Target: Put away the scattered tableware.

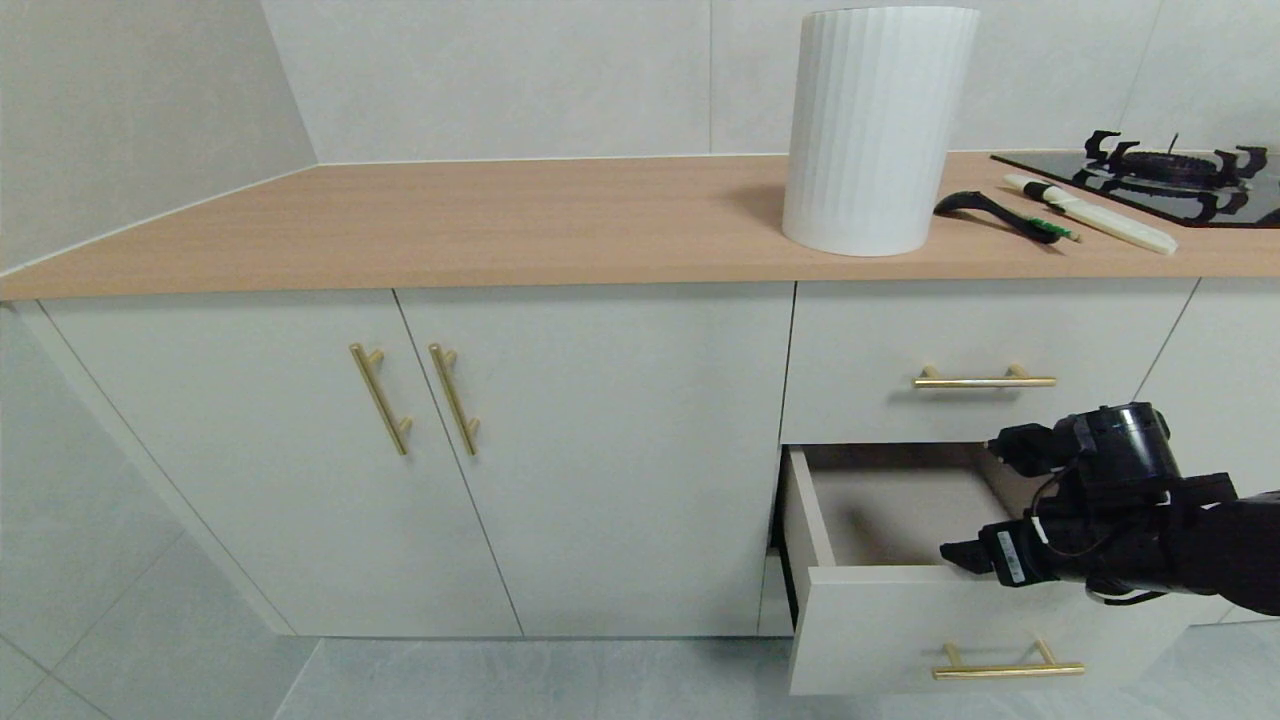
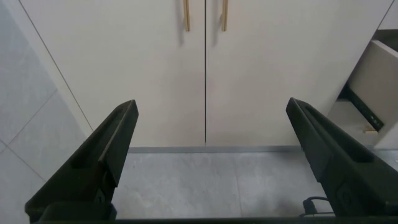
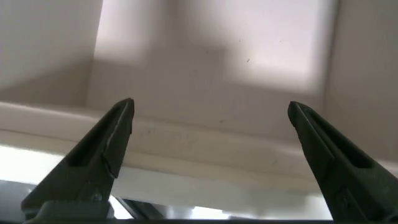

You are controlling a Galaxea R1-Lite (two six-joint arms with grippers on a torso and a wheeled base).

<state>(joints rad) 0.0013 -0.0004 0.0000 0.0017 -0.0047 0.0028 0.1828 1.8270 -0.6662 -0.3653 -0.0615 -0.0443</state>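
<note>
On the wooden counter [image 1: 500, 220] at the right lie a black spoon [image 1: 990, 212], a thin green-striped stick [image 1: 1052, 229] and a long white utensil [image 1: 1095, 225]. Below them the lower drawer [image 1: 880, 620] is pulled out, and its inside looks bare. My right gripper [image 1: 985, 500] hangs open over the drawer's front right part with nothing between its fingers. The right wrist view looks past the open right gripper [image 3: 210, 107] onto the drawer's floor [image 3: 211, 56]. My left gripper [image 2: 211, 106] is open and holds nothing, low down, facing the cabinet doors [image 2: 205, 68].
A tall white ribbed container [image 1: 870, 130] stands on the counter left of the utensils. A black gas hob [image 1: 1170, 175] sits at the far right. The upper drawer [image 1: 980, 350] is closed. The double cabinet doors [image 1: 420, 450] with gold handles are closed. Grey tiled floor [image 2: 205, 186] lies below.
</note>
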